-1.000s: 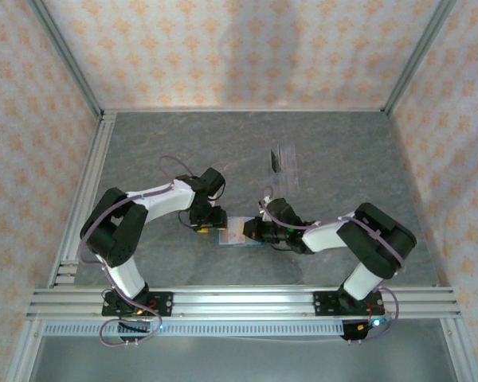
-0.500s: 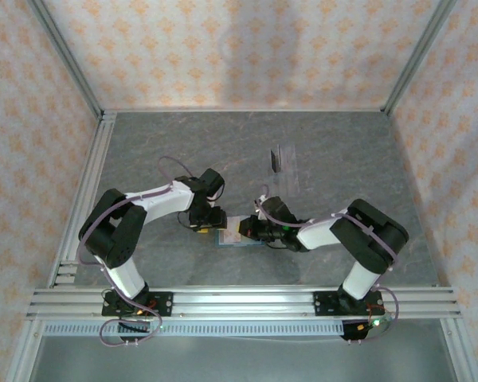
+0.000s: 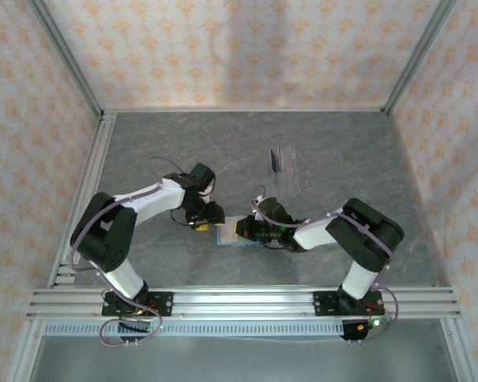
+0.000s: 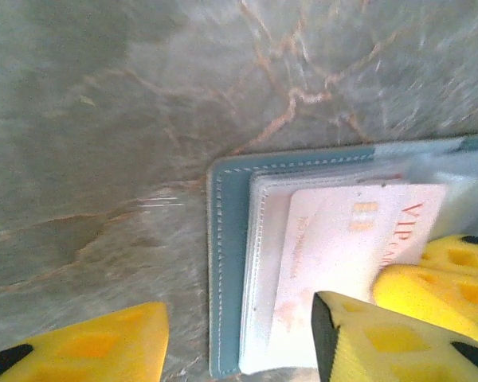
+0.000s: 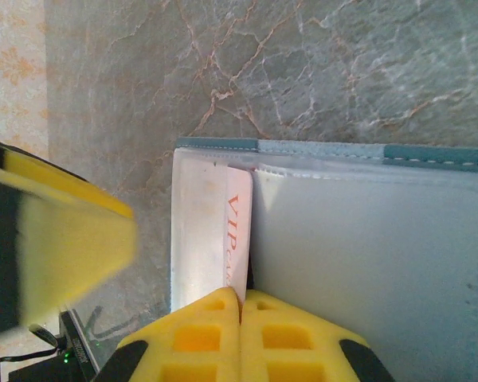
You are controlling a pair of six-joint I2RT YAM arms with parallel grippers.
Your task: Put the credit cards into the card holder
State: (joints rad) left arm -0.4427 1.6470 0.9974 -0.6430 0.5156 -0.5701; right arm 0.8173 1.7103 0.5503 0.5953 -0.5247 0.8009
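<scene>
Well, the card holder lies open and flat on the grey bench, and both arms have their fingers down at it. It is teal-blue round the edge, with pale pockets inside. A pale credit card with red letters that say VIP lies on top of the card holder. In the right wrist view, the end with the letters sits right against a pale pocket of the card holder. I cannot tell if any of the card has gone under that pocket.

The left fingers are spread apart and are not squeezing anything. One yellow finger is over the bare bench, just beside the card holder's stitched edge. The other one is over a corner of the card holder, above one end of the card. The stitched edge sits in the gap between them.

The right fingers are pressed tight together, with no gap. Their tips are right at the VIP end of the card, over the card holder. I cannot tell if they pinch the card or only touch it. From above, they reach the card holder from the side across from the left fingers.

A clear stand sits on the bench well apart from the card holder, beyond its far side.
</scene>
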